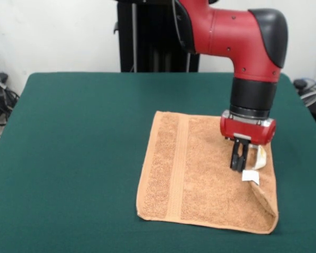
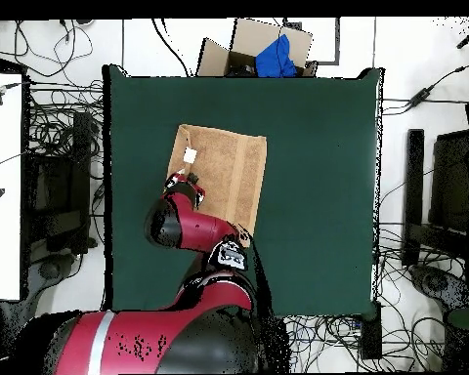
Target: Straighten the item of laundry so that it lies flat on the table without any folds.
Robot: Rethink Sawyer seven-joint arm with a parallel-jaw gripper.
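Front view: the red arm's gripper (image 1: pixel 239 158) points down at a slant, its black jaws pressed close together, tips on or just above an orange-brown towel (image 1: pixel 200 174) spread on the green table (image 1: pixel 73 158). A white tag (image 1: pixel 250 176) lies just beside the tips, where the towel's edge is folded over.

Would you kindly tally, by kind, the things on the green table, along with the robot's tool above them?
Towels: 1, the orange-brown towel
White tags on it: 1, the tag
Tools: 1, the tool over the towel's edge
Tables: 1, the table
Total: 4
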